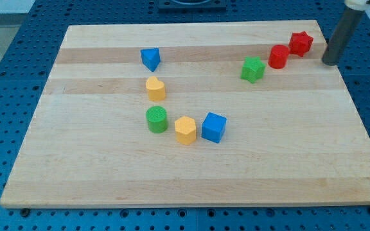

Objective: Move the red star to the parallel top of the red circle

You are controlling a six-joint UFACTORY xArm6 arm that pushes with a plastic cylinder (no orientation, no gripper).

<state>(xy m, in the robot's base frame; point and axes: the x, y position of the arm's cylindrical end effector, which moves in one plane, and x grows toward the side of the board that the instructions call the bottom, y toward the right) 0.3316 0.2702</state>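
The red star (300,43) lies near the board's top right corner. The red circle (278,56) sits just to its lower left, almost touching it. My tip (329,63) is to the right of the red star, a short gap away and slightly lower in the view, near the board's right edge. It touches no block.
A green star-like block (253,68) sits left of the red circle. A blue triangle (150,58), a yellow heart-like block (155,88), a green cylinder (157,119), a yellow hexagon (185,130) and a blue cube (214,126) are at mid-board. The wooden board (76,160) lies on a blue pegboard.
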